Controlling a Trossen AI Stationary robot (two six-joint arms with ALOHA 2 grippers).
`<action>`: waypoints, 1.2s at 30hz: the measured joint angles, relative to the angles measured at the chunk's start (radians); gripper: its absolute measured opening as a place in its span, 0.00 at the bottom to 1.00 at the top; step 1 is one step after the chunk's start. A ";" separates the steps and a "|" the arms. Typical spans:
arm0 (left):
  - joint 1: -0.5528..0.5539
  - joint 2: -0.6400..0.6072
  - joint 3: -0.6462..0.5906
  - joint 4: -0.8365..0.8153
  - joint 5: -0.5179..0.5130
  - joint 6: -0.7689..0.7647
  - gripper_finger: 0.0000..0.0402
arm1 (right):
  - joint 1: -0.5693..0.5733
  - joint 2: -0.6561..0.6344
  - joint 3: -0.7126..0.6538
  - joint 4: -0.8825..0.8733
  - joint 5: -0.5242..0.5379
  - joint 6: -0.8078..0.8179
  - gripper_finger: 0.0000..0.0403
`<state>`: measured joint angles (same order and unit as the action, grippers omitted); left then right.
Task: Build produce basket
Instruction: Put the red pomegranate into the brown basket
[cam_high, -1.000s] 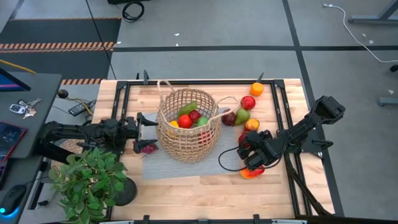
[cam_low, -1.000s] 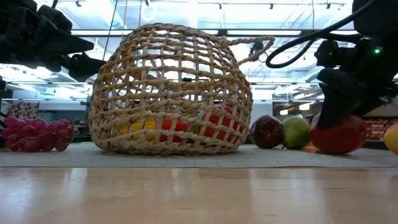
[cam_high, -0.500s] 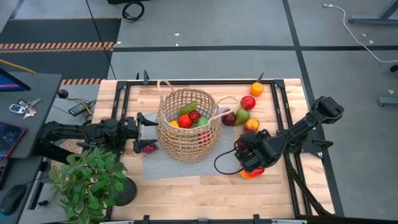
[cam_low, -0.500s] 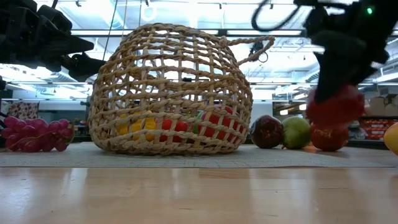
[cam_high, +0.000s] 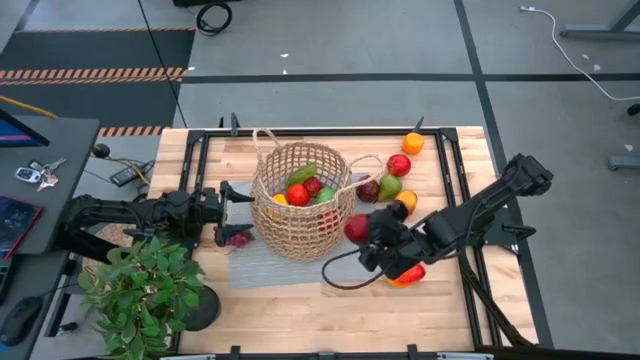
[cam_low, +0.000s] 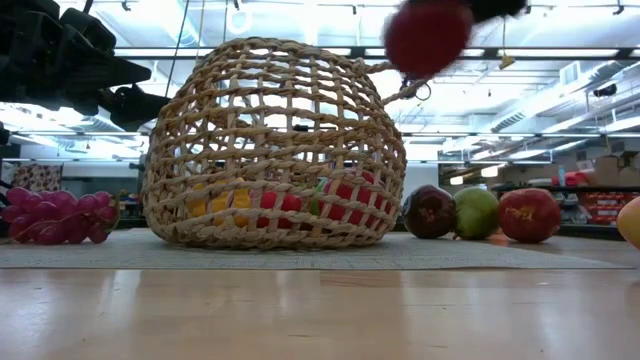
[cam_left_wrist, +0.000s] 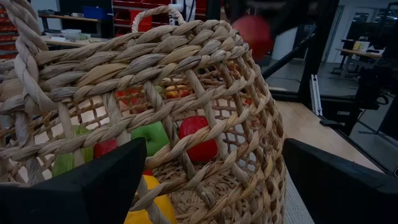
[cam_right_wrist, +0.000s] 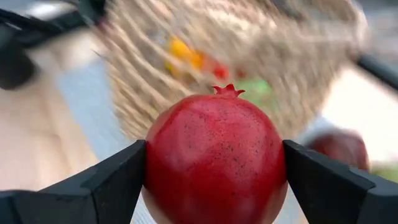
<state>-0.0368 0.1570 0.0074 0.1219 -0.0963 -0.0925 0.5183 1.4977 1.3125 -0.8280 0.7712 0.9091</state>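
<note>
Basket (cam_high: 301, 200) sits mid-table on a grey mat (cam_high: 262, 265), already holding produce (cam_high: 306, 187): red, green and yellow pieces show through the weave; it serves as the landmark for the rest. Right arm reaches in from the basket's right side, and the right gripper (cam_high: 366, 231) is clamped on a red pomegranate (cam_right_wrist: 215, 158), one finger pressed to each flank, carried high and just beside the basket's right wall, about level with the rim in the low view. Left gripper (cam_high: 232, 196) waits just left of the basket with its fingers spread wide, holding nothing; whether they touch the wicker I cannot tell from above. Loose fruit lies to the basket's right: a dark-red piece (cam_low: 429, 211), a green pear (cam_low: 476, 212) and a red apple (cam_low: 529, 215) in a row on the table; grapes (cam_low: 58, 217) lie at the basket's left foot.

Risks, as I judge them: the pomegranate is round and smooth, so a pinch across its widest part could slip if the arm swings fast; a release before the fruit clears the rim would bounce it off the wicker onto the table; the thin loop handle (cam_low: 410, 78) on that side could catch a finger; a knock on the light basket could tip or slide it on the mat.
</note>
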 joint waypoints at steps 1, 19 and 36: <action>0.000 0.000 0.000 0.000 0.000 0.000 0.96 | -0.003 0.000 0.013 0.036 0.004 -0.056 0.89; 0.000 0.000 0.000 0.000 0.000 0.000 0.96 | -0.101 -0.001 0.100 0.508 0.134 -1.016 0.89; 0.000 0.000 0.000 0.000 0.000 0.000 0.96 | -0.109 -0.001 0.100 0.678 0.154 -1.798 0.89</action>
<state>-0.0368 0.1570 0.0074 0.1219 -0.0963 -0.0925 0.4094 1.4967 1.4120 -0.1505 0.9257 -0.8887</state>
